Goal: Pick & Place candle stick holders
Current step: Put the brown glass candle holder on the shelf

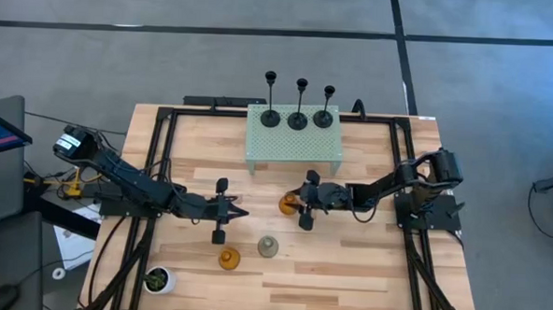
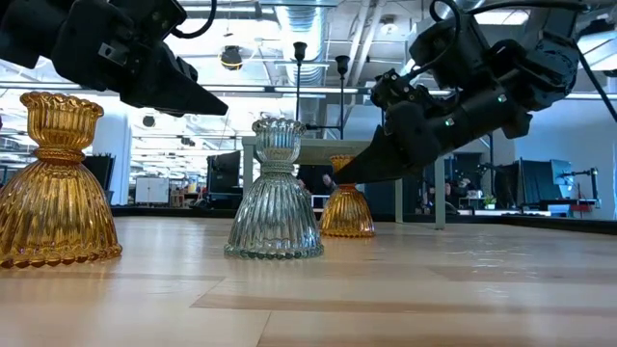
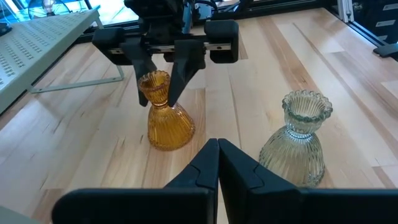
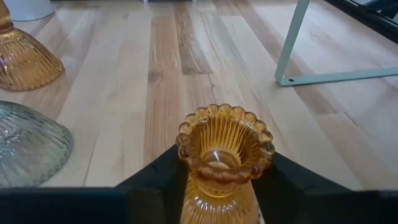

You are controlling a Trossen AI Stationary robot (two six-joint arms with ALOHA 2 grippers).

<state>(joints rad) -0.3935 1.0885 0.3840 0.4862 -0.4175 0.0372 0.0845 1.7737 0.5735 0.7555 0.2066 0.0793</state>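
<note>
Three black candle stick holders stand by their round bases on the pale green perforated stand at the far side. An amber holder and a pale grey one stand on their wide bases near the front edge. A second amber holder stands mid-table, and my right gripper is shut on it, reaching in from the table's right. My left gripper is shut on nothing and hangs above the table just left of that holder, pointing at it. My right gripper pinches the amber holder's narrow neck, just under its scalloped cup, between its two fingers, one on each side. The fingers come from the table's right, slanting a little downward. The holder stands upright with its base on the table.
The stand's thin metal legs come down on the table just beyond the held holder. A small white pot with a green plant sits at the near left corner. Black frame rails run along both sides of the tabletop.
</note>
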